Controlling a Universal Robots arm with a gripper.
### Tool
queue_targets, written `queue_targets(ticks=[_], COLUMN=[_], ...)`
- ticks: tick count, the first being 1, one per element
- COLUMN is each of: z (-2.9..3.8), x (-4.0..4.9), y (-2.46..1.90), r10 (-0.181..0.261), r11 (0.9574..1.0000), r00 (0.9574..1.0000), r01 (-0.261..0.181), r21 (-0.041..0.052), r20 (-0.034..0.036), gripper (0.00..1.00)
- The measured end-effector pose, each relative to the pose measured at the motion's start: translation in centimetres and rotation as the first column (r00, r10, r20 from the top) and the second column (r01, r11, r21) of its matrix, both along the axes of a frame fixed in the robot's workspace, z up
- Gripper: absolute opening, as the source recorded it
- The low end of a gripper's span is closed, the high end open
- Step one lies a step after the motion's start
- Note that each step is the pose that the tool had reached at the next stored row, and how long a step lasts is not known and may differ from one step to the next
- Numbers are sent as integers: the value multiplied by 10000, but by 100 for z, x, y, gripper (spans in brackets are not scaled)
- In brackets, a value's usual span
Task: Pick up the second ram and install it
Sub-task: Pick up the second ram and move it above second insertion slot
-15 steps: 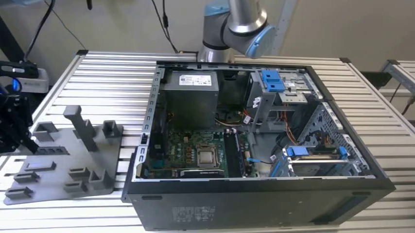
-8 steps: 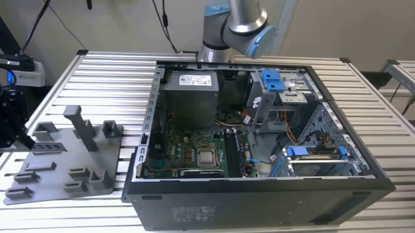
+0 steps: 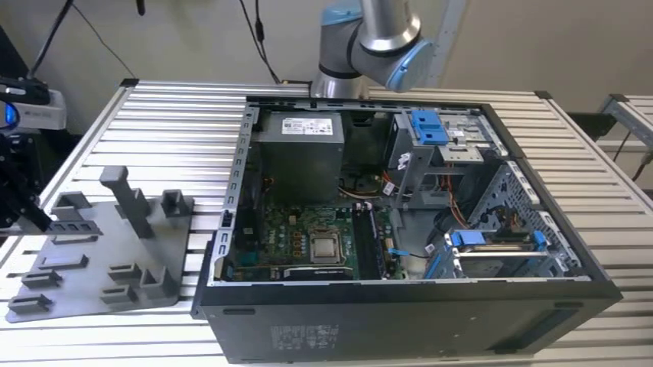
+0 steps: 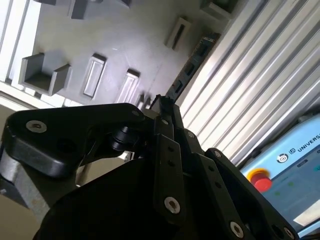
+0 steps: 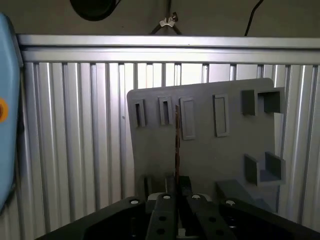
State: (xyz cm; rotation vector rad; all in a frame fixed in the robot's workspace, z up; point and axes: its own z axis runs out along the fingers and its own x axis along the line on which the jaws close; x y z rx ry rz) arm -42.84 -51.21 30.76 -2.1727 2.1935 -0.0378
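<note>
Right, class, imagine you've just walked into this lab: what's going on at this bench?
A robot arm is working at a slatted metal table. Its claw is closed on the second ram, a thin stick seen edge-on in the first wrist view and held over the grey fixture tray. The open computer case sits beside the tray, on the exterior view's right. The stick is not yet installed in it.

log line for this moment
end effector: shut on second ram | position: over grey fixture tray | install: not yet done
</note>
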Motion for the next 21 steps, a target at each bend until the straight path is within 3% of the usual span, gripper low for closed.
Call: queue_targets(ticks=[21], z=[103], x=[0], y=[0], r10=[-4], r11=[10000], r00=[10000], r01=[4], r21=[0], r20=[0], gripper=[14])
